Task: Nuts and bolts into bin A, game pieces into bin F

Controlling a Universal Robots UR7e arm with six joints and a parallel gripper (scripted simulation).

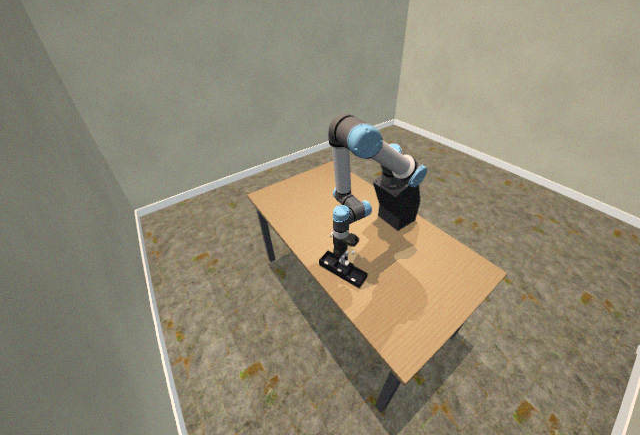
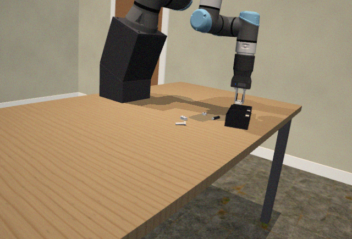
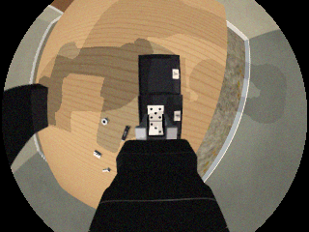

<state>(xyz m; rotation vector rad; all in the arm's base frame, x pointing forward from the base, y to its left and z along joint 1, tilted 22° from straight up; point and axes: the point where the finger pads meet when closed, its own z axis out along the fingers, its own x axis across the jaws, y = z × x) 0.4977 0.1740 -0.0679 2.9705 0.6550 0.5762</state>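
The worktop lies beneath my claw and carries every item noted here. My arm's black base block stands well behind my claw, on the far side of the worktop.

The row of black bins sits directly under my claw, near the worktop's edge. In the wrist view it runs straight away from me, with small pale labels on its side; their letters are too small to read, so I cannot tell which bin is A and which is F.

My claw points straight down, just above the top of the bins. Its fingers are partly closed and pinch a white domino with dark pips, one face showing plainly in the wrist view. The domino hangs over the middle of the bin row.

Four small pieces lie loose on the worktop, off to one side of my claw and apart from the bins: a short dark bolt nearest the bins, a pale nut just beyond it, then a small white block-like piece, and farthest a white bolt lying flat on its side. None touches another.
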